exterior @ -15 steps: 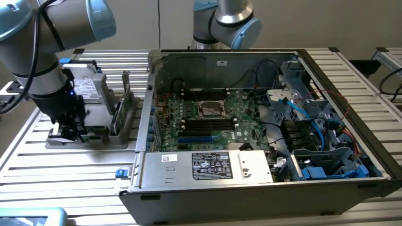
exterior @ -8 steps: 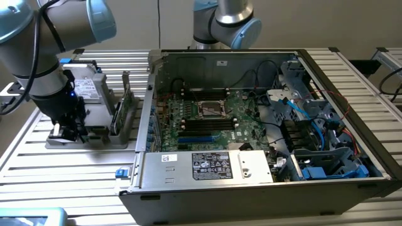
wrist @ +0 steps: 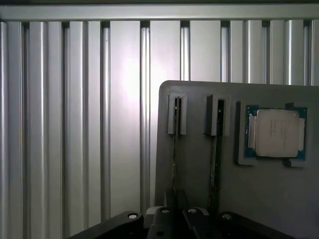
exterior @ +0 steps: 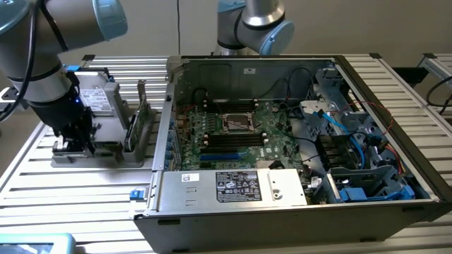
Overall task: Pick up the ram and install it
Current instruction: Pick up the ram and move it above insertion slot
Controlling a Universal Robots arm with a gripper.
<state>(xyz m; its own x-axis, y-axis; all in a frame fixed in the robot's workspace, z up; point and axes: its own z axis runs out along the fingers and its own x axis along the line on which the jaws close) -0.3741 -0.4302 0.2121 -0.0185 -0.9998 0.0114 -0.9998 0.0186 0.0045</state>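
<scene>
Showing ribbed bare metal, softly shining, across the table [wrist: 75, 124]; looking like smooth matt grey plastic on the holder [wrist: 199, 189]; gleaming dull silver on the metal lid of the processor chip [wrist: 276, 132]; showing matt green board on the ram [exterior: 144, 119].

Looks like a robotics lab or test cell to me: slatted aluminium desk [exterior: 71, 201], an opened-up PC tower [exterior: 282, 225] lying on it, a grey parts fixture [exterior: 106, 151], an industrial robot arm [exterior: 35, 32] alongside, bare beige wall [exterior: 353, 26] behind.
</scene>
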